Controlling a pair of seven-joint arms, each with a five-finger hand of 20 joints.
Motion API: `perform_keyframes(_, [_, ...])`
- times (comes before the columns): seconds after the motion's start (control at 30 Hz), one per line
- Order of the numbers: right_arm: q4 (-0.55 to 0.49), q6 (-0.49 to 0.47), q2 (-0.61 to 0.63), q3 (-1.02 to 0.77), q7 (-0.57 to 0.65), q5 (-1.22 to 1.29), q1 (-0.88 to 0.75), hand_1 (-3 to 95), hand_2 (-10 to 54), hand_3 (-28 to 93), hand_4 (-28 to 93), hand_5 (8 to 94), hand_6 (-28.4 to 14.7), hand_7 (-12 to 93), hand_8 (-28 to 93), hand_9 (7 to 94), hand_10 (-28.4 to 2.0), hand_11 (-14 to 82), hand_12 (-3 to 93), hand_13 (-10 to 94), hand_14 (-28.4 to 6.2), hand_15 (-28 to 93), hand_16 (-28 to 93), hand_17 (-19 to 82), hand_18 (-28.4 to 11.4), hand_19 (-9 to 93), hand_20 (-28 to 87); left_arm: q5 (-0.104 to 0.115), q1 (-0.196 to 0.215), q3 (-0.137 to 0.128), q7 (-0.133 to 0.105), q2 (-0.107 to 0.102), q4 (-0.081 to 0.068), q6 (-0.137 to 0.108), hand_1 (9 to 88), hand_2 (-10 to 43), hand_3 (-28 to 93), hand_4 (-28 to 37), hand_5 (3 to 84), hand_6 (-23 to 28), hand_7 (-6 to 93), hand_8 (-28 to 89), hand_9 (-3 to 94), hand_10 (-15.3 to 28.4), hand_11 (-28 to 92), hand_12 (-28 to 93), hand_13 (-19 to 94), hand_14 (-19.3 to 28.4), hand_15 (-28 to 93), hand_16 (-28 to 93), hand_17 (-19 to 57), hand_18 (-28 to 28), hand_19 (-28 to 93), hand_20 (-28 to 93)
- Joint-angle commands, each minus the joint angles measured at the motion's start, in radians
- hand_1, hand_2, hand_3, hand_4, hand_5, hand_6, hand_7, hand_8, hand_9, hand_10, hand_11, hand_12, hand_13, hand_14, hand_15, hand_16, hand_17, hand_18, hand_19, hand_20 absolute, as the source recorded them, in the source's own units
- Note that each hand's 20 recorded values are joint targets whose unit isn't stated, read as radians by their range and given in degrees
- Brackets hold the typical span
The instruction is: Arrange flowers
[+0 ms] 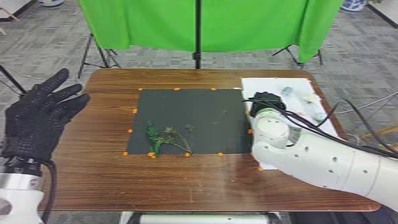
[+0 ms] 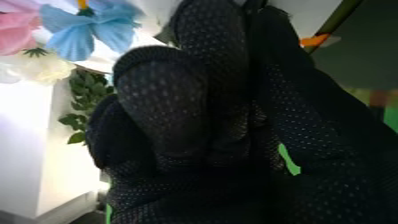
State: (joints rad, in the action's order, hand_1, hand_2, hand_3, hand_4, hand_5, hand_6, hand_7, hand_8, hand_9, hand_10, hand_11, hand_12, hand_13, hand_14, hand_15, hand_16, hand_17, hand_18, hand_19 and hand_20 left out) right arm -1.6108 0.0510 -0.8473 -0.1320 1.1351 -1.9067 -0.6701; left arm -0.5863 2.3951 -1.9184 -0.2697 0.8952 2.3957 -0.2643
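Positioning left hand (image 1: 37, 117) and right hand (image 1: 266, 101) at table (image 1: 160, 187).
Head view: extending left fingers, released; supporting green sprigs (image 1: 155, 137) on dark mat (image 1: 187, 110); locating right hand at white sheet (image 1: 271, 83), unable to tell grasp. Right wrist view: showing blue flower (image 2: 82, 31) and pink flower (image 2: 16, 30) near right hand (image 2: 169, 105).

On the brown wooden bench (image 1: 89, 185) lies a dark square mat (image 1: 191, 112), orange tape bits round its edges. Leafy green sprigs (image 1: 154, 139) rest near its lower left corner. The right hand (image 1: 267, 102) is at the border of mat and white sheet (image 1: 258, 83), near pale flowers (image 1: 288, 91). The left hand (image 1: 34, 122) is beside the bench, fingers extended.
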Motion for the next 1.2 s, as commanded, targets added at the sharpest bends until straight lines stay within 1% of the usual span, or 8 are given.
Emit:
perform_keyframes(0.03, [0.007, 0.109, 0.038, 0.018, -0.025, -0.079, 0.027, 55.8, -9.5, 73, -28, 81.5, -2.4, 28, 13, 91.6, -9.1, 30.3, 26.6, 87, -3.9, 61, 20, 55, -16.9, 93, 36, 0.001, 0.012, 0.006, 0.006, 0.009, -0.005, 0.004, 20.8, 8.4, 76, -28.2, 33.0, 8.7, 10.5, -8, 28.2, 19.3, 27, 11, 21, 27.3, 53, -10, -9.9, 28.3, 59, -1])
perform_keyframes(0.37, [-0.04, 0.206, 0.065, 0.027, -0.012, -0.14, 0.077, 55.2, -9.5, 76, -28, 81.5, -3.2, 29, 16, 90.6, -9.4, 34.6, 25.2, 86, -4.0, 65, 20, 55, -17.0, 93, 40, 0.001, 0.014, 0.01, 0.007, 0.009, -0.004, 0.0, 20.8, 8.4, 76, -28.3, 33.0, 8.7, 10.5, -8, 28.1, 19.4, 27, 11, 21, 27.2, 53, -10, -9.9, 28.3, 59, -1])
perform_keyframes(0.53, [-0.129, 0.042, 0.081, -0.131, 0.008, -0.015, -0.006, 44.8, -8.2, 75, -24, 80.3, -3.8, 29, 10, 89.1, -11.6, 36.6, 19.7, 86, -5.3, 63, 19, 56, -17.5, 93, 40, 0.004, 0.03, 0.0, -0.002, 0.006, 0.001, -0.008, 20.8, 8.4, 76, -28.2, 33.0, 8.7, 10.4, -8, 28.1, 19.3, 27, 11, 21, 27.2, 53, -10, -9.9, 28.3, 59, -1])
perform_keyframes(0.57, [-0.138, -0.008, 0.077, -0.169, 0.017, 0.011, -0.026, 37.4, -5.4, 75, -23, 78.3, -4.6, 30, -2, 88.2, -12.9, 35.9, 19.7, 86, -6.0, 63, 19, 56, -18.0, 93, 39, 0.003, 0.029, 0.0, 0.0, 0.007, 0.001, -0.007, 20.8, 8.4, 76, -28.2, 33.0, 8.7, 10.4, -8, 28.1, 19.3, 27, 11, 21, 27.2, 53, -10, -9.9, 28.3, 59, -1])
perform_keyframes(0.6, [-0.147, -0.069, 0.071, -0.214, 0.024, 0.029, -0.053, 33.4, -4.0, 74, -22, 76.8, -5.5, 30, -8, 87.4, -13.8, 35.8, 19.9, 86, -6.5, 62, 19, 56, -18.5, 93, 39, 0.002, 0.03, -0.001, 0.0, 0.008, 0.001, -0.007, 20.8, 8.4, 76, -28.2, 33.1, 8.7, 10.4, -8, 28.2, 19.3, 27, 11, 21, 27.2, 53, -10, -9.8, 28.3, 59, -1])
perform_keyframes(0.73, [-0.163, -0.167, 0.068, -0.277, 0.051, 0.088, -0.097, 29.6, -3.5, 70, -21, 73.7, -8.9, 27, -9, 84.4, -16.5, 34.9, 19.4, 84, -7.8, 63, 19, 56, -19.2, 93, 39, 0.004, 0.033, 0.002, -0.008, 0.003, 0.001, -0.01, 20.9, 8.3, 76, -28.2, 33.2, 8.7, 10.2, -8, 28.4, 19.3, 26, 11, 22, 27.2, 53, -10, -9.6, 28.3, 58, -1])
perform_keyframes(0.87, [-0.161, -0.207, 0.064, -0.298, 0.071, 0.118, -0.119, 28.9, -3.7, 69, -20, 73.0, -10.8, 25, -8, 83.1, -18.1, 33.1, 18.6, 83, -8.5, 64, 18, 56, -19.8, 93, 38, 0.003, 0.029, 0.003, -0.005, 0.003, 0.0, -0.008, 20.9, 8.3, 76, -28.2, 33.2, 8.7, 10.1, -8, 28.3, 19.3, 26, 11, 22, 27.2, 53, -10, -9.7, 28.3, 58, -1])
perform_keyframes(1.2, [-0.141, -0.254, 0.052, -0.307, 0.11, 0.152, -0.159, 28.5, -4.3, 68, -20, 72.5, -12.6, 20, -7, 82.5, -18.9, 31.7, 18.3, 83, -8.8, 63, 17, 56, -20.3, 93, 37, 0.002, 0.016, 0.009, 0.005, -0.002, -0.005, -0.002, 20.9, 8.3, 76, -28.2, 33.2, 8.7, 10.3, -8, 28.4, 19.3, 26, 11, 22, 27.2, 53, -10, -9.7, 28.3, 58, -1])
